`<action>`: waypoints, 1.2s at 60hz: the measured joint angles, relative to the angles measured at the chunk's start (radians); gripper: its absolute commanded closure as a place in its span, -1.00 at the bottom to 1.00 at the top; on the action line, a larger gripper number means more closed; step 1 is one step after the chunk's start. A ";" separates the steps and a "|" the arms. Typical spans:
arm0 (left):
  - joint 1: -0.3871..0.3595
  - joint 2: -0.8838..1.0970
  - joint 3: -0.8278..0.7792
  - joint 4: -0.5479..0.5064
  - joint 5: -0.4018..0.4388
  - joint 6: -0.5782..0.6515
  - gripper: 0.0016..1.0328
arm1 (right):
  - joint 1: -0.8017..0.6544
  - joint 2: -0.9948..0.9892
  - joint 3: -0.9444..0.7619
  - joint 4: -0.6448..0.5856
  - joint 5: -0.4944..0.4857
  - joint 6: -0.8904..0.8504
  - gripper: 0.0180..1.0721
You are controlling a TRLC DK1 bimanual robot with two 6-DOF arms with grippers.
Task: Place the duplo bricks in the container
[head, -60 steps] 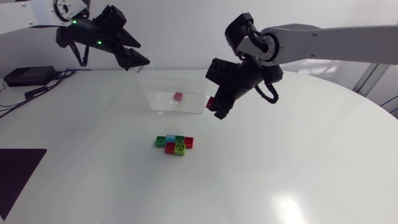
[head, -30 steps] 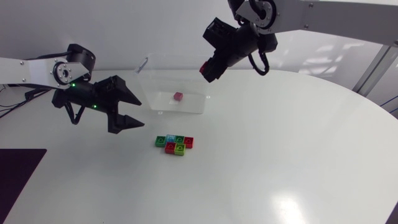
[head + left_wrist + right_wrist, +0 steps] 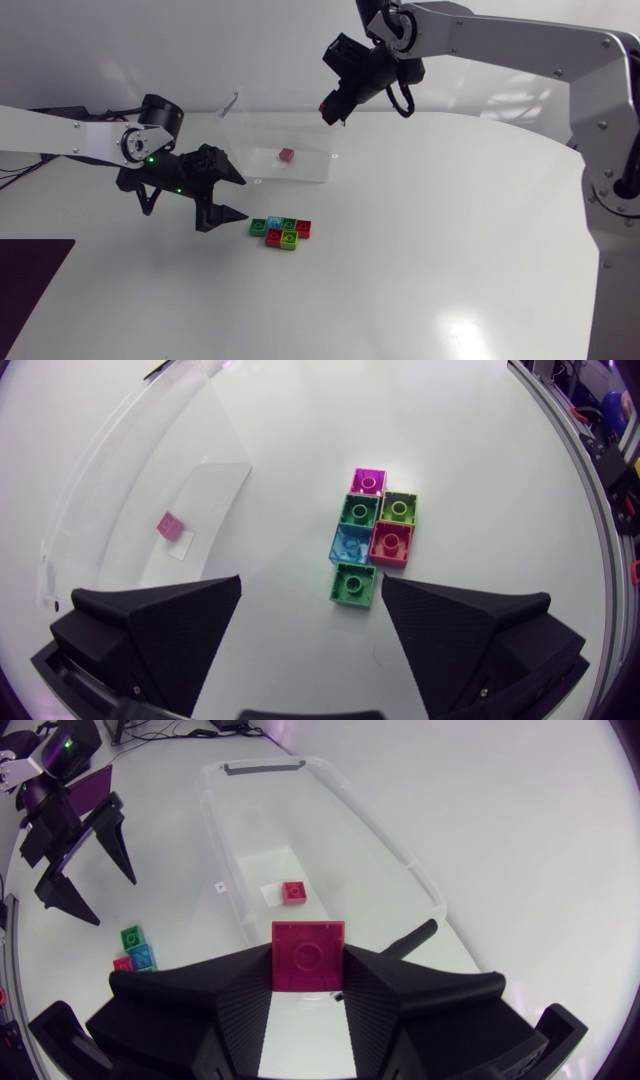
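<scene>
My right gripper (image 3: 333,108) pinches a magenta brick (image 3: 308,955) by two flat sides, raised near a corner of the clear container (image 3: 312,165), where one pink brick (image 3: 287,155) already lies. My left gripper (image 3: 312,585) hangs wide open just beside the cluster of six bricks (image 3: 281,232). I judge them light, rigid and slick, so I'd grip an outer one across its smooth sides

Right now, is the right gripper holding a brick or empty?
Holding one: the right gripper has its jaws against both sides of a magenta brick.
</scene>
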State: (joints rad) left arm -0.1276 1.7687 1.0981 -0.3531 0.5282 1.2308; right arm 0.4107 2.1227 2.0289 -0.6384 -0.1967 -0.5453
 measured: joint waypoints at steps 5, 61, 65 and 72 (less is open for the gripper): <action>0.000 0.002 -0.006 0.023 -0.011 0.000 -0.90 | 0.000 0.030 0.047 -0.007 0.004 0.003 0.43; -0.021 0.042 -0.070 0.095 -0.029 0.000 -0.90 | 0.101 0.436 1.043 -0.907 0.122 0.196 -0.93; -0.026 0.047 -0.070 0.095 -0.029 0.000 -0.90 | 0.092 0.408 0.997 -0.906 0.118 0.210 -0.93; -0.026 0.060 -0.069 0.098 -0.029 0.000 -0.90 | 0.099 0.337 0.903 -0.906 0.115 0.225 -0.93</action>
State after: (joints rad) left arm -0.1539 1.8282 1.0294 -0.2554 0.4988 1.2312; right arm 0.5095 2.4596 2.9314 -1.5448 -0.0814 -0.3206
